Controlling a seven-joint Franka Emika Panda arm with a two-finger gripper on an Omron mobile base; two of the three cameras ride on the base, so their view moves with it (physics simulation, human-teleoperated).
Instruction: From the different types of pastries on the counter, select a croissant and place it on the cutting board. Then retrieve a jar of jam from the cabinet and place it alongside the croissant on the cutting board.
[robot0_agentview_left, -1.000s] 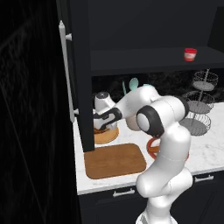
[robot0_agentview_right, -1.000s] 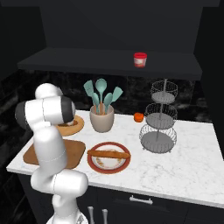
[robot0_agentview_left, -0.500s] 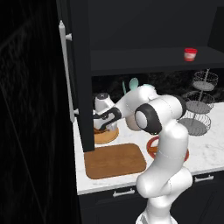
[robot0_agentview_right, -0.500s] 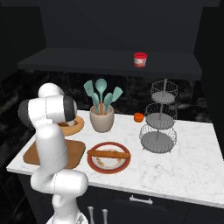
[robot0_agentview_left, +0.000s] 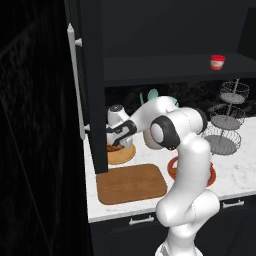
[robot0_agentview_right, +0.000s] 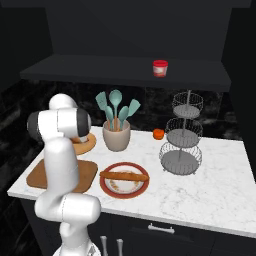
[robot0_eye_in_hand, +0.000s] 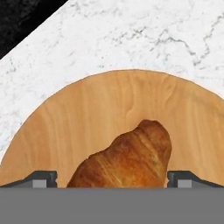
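Note:
The croissant (robot0_eye_in_hand: 127, 159) lies on a round tan wooden plate (robot0_eye_in_hand: 87, 118), golden-brown and ridged. My gripper (robot0_eye_in_hand: 112, 178) is open, one fingertip (robot0_eye_in_hand: 41, 177) on each side of the croissant, apart from it. From the left base camera the gripper (robot0_agentview_left: 116, 141) hangs low over that plate (robot0_agentview_left: 122, 155) at the back left of the counter (robot0_agentview_left: 235, 165). The cutting board (robot0_agentview_left: 131, 182) lies bare in front of the plate. The jar of jam (robot0_agentview_left: 217, 62) stands on the cabinet shelf (robot0_agentview_right: 125, 67), red-lidded. The baguette-like stick (robot0_agentview_right: 124, 176) rests on a red plate (robot0_agentview_right: 123, 187).
The open cabinet door (robot0_agentview_left: 92, 85) with its silver handle (robot0_agentview_left: 77, 82) stands just left of the hand. A utensil pot (robot0_agentview_right: 116, 136), a small orange object (robot0_agentview_right: 158, 134) and a tiered wire stand (robot0_agentview_right: 182, 135) line the back of the counter.
The elbow has swung a little to the left; the hand stays low over the round plate with its jaws open.

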